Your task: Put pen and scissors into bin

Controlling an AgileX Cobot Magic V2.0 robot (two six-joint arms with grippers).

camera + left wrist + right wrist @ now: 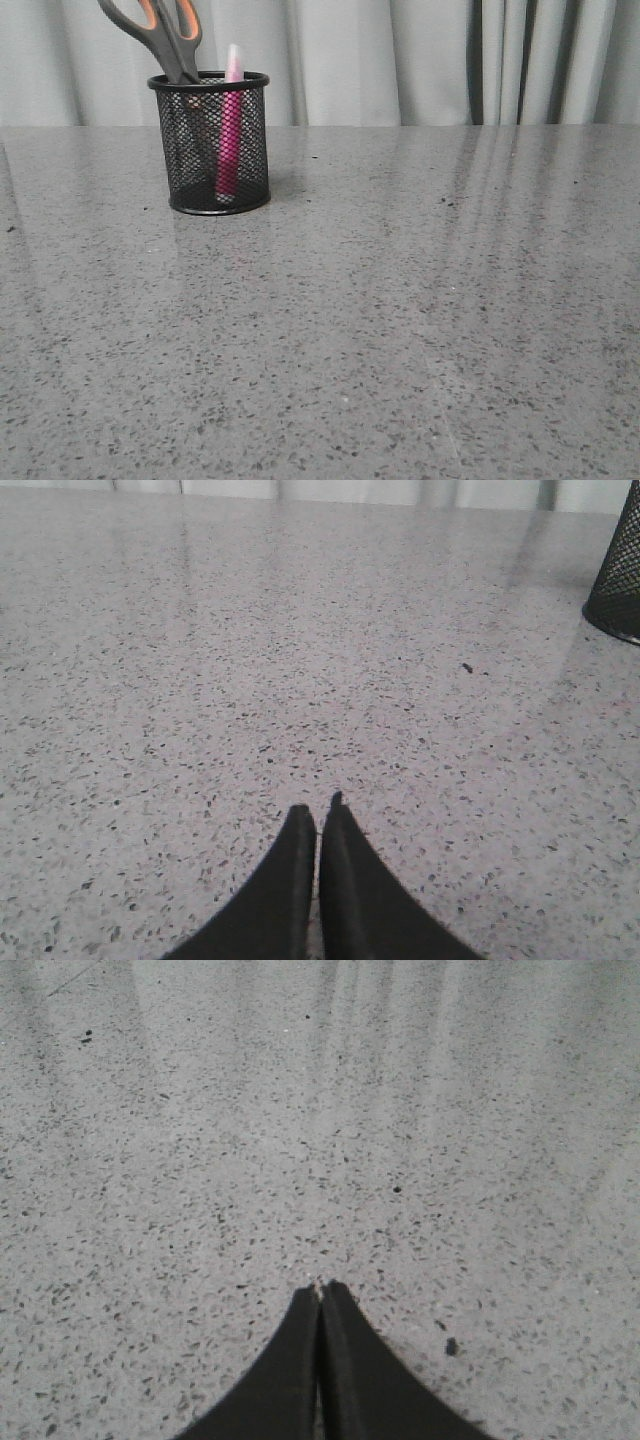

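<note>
Front view is showing the small black wire-mesh cylindrical bin point(218, 145) standing upright at the far left of the grey speckled stone desk point(400, 320), with the slim bright pink pen point(230, 130) standing inside it, pale cap poking above the rim, and the large grey-and-orange-handled scissors point(160, 30) resting blades-down beside the pen, handles leaning out over the rim. Judging from this, both placements are looking finished and nothing is waiting to be picked up.

Left gripper point(318, 815) is hovering over bare desk with its black fingers pressed together and holding nothing; the bin's edge is showing well apart from it. Right gripper point(320, 1292) is doing likewise, fingers pressed together over bare desk.

Any next move is probably only calling for parking the arms. Pale grey curtains point(420, 60) are hanging behind, and nothing is blocking either arm.
</note>
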